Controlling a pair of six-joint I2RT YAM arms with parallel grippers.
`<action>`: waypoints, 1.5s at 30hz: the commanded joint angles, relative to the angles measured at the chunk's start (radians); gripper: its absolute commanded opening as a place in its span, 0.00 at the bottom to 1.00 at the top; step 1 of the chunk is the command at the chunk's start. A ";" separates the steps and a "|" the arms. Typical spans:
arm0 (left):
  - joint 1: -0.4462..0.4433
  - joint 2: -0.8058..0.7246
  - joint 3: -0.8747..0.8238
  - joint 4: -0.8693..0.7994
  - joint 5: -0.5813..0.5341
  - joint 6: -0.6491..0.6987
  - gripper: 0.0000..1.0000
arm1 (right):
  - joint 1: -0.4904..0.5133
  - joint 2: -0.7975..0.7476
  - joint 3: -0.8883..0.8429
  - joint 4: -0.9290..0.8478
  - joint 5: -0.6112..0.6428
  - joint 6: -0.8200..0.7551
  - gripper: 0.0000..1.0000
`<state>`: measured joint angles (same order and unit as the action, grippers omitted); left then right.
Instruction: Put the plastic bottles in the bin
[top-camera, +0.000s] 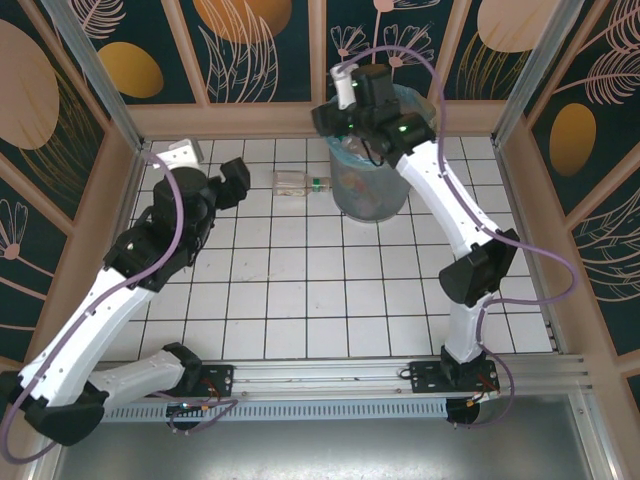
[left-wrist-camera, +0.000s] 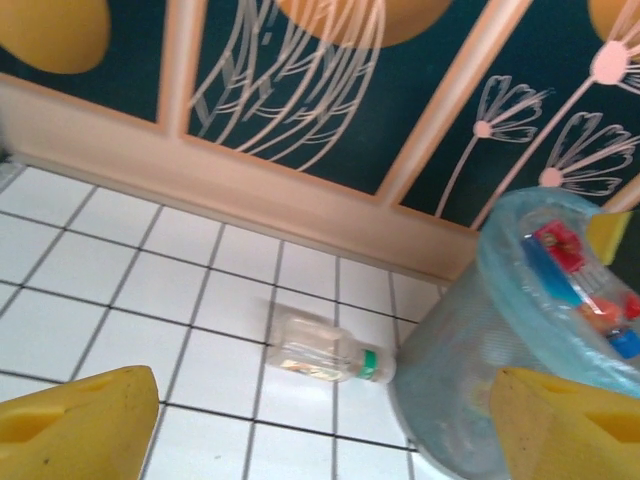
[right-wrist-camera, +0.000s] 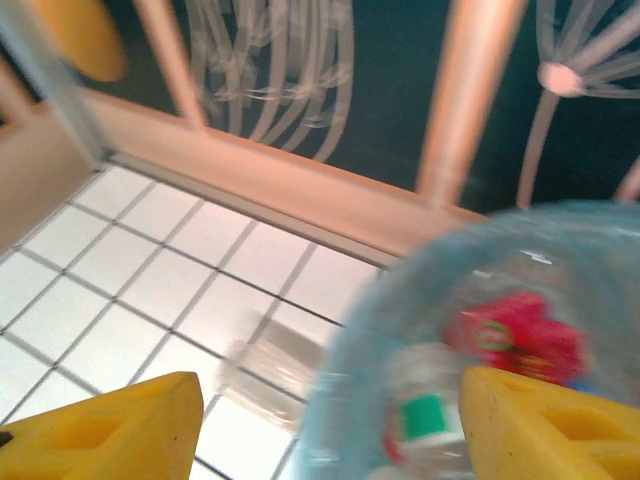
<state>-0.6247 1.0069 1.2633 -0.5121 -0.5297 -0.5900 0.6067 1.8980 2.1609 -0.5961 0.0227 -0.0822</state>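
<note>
One clear plastic bottle (top-camera: 300, 183) with a green band and white cap lies on its side on the tiles, just left of the bin (top-camera: 372, 195). In the left wrist view this bottle (left-wrist-camera: 325, 350) is ahead of my open left gripper (left-wrist-camera: 325, 445), well apart from its yellow fingers (left-wrist-camera: 80, 420). My left gripper (top-camera: 238, 178) sits to the bottle's left. My right gripper (top-camera: 338, 112) hovers over the bin's rim (right-wrist-camera: 350, 340), open (right-wrist-camera: 325, 435), with a blurred green-labelled bottle (right-wrist-camera: 425, 415) inside the bin below it. Red and blue objects also lie in the bin.
The bin (left-wrist-camera: 500, 370), lined with a light-blue bag, stands near the back wall's wooden ledge (left-wrist-camera: 250, 190). Wooden side walls enclose the white tiled table (top-camera: 300, 290).
</note>
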 joint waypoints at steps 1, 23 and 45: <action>0.001 -0.068 -0.091 -0.060 -0.080 -0.004 0.86 | 0.095 -0.030 -0.031 0.077 0.002 -0.089 0.73; 0.001 -0.395 -0.481 -0.130 -0.227 -0.079 0.91 | 0.146 0.562 0.219 -0.012 0.099 0.007 0.88; 0.002 -0.346 -0.541 -0.068 -0.186 -0.048 0.94 | 0.083 0.691 0.257 -0.083 -0.075 0.084 0.97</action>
<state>-0.6247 0.6678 0.7273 -0.6022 -0.7151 -0.6544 0.6758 2.5790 2.4023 -0.5926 0.0139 -0.0364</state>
